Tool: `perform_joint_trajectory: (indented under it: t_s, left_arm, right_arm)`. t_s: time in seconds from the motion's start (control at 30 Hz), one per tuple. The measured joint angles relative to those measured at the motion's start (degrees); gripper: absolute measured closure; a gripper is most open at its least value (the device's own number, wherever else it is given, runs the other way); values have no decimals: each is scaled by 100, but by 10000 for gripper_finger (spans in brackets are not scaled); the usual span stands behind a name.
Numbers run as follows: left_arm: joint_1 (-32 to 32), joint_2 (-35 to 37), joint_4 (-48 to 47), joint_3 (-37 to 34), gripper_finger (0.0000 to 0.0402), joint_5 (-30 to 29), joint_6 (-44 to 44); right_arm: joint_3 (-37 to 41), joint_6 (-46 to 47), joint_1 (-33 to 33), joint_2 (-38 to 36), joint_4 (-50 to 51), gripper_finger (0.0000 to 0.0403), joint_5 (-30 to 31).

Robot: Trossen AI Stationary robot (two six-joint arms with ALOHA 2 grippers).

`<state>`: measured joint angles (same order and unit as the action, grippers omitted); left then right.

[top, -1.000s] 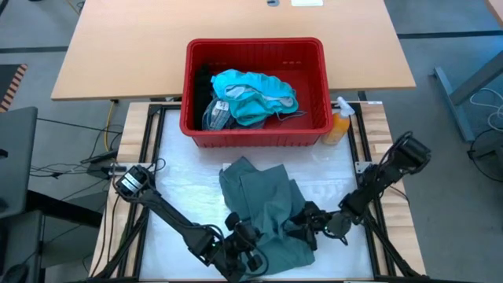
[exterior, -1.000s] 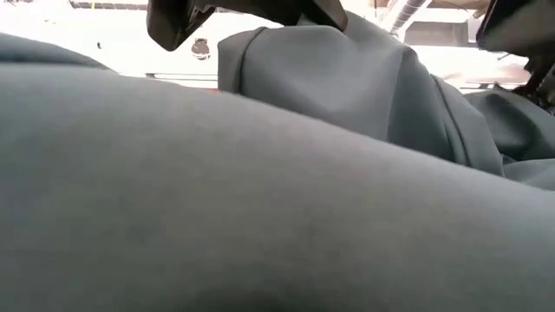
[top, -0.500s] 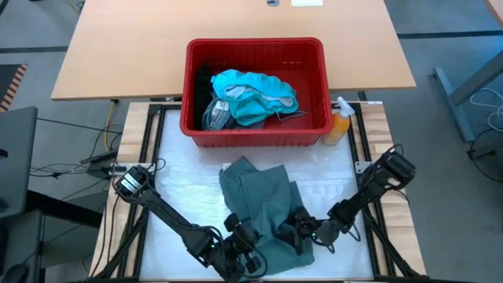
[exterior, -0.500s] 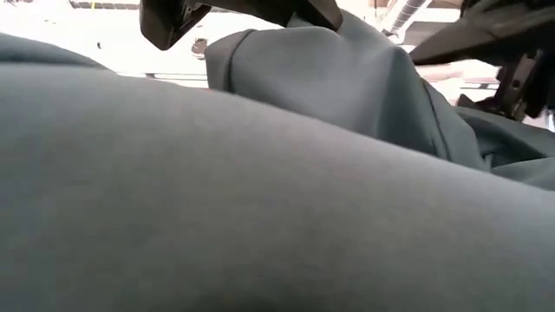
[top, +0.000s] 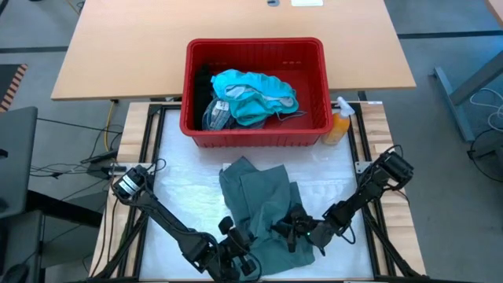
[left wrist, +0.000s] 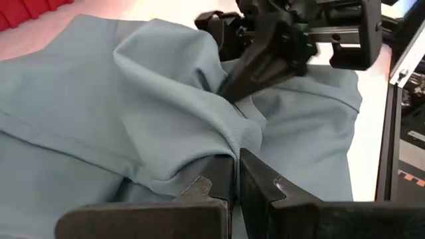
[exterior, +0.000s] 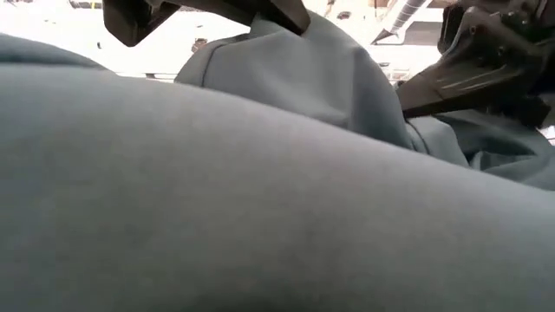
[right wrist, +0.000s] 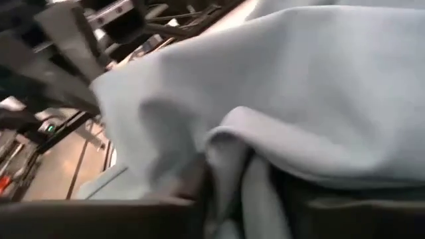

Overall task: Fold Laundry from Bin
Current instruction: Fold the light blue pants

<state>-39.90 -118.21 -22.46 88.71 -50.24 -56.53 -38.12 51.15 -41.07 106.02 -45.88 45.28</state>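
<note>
A dull grey-green garment lies crumpled on the white table top, in front of the red bin. The bin holds teal laundry and a black piece. My left gripper is at the garment's near left part, shut on a raised fold. My right gripper reaches in from the right and is closing on another fold beside it. In the low view the garment fills nearly the whole picture. My left gripper pinches a raised fold of the garment between its two fingers, which slant down from the table's near left. The fold stands up as a ridge from the fingers; the cloth around it lies on the table. My right gripper has a rolled fold of the garment between its two fingers. It comes nearly level from the table's right, its fingertips buried in the cloth. The rest of the garment lies slack on the table.
An orange spray bottle stands at the bin's right corner. Black frame rails run along the table's sides. A wooden table lies beyond the bin. Bare white surface is left of the garment.
My right gripper has come down and toward the table's left, into the garment's right side, and its fingers are drawing together on a fold there. The raised ridge of cloth at my left gripper has shifted a little toward the left.
</note>
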Motion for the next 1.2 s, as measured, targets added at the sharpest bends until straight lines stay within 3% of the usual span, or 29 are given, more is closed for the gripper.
perform_joint_trajectory:
  t_s: [0.07, 0.1, 0.27, 0.53, 0.63, 0.77, 0.83, 0.9, 0.97, 1.07, 1.13, 1.2]
  left_arm:
    - [4, 0, -52, 0, 401, -5, -24]
    - [7, 0, -50, 0, 401, -18, -25]
    - [13, 42, -84, 0, 401, -527, -6]
    - [-269, 882, 86, 0, 368, -1753, 811]
    - [-424, 1207, 606, 4, 350, -2105, 1604]
    - [-552, 1388, 1217, 11, 332, -2529, 2732]
    - [-559, 1388, 1151, 9, 328, -2974, 2906]
    - [-476, 1386, 630, 9, 327, -3362, 2531]
    - [-232, 1345, -139, 9, 328, -3216, 1591]
    - [299, 1196, -933, -90, 334, -2362, 280]
    - [631, 1004, -527, -282, 340, -1676, 120]
    - [904, 674, 454, -467, 347, -835, 705]
  right_arm:
    - [2, -481, 4, 0, -293, 357, -146]
    - [2, -756, -1, 0, -524, 376, -186]
    - [-1, -1606, 27, -425, -1367, 379, -864]
    - [-7, -3291, -191, -2608, -1025, 379, -1651]
    - [-129, -3628, -342, -3337, -483, 379, -2080]
    - [-596, -3972, -661, -3770, 483, 379, -3023]
    - [-866, -4211, -907, -3754, 826, 379, -3151]
    - [-1127, -4475, -1135, -3625, 1036, 379, -3174]
    - [-1385, -4760, -1310, -3444, 1038, 379, -3202]
    - [-1811, -5226, -1497, -3140, 1118, 379, -3396]
    - [-2097, -5494, -1589, -2956, 1363, 376, -3487]
    - [-2362, -5646, -1640, -2783, 1594, 373, -3491]
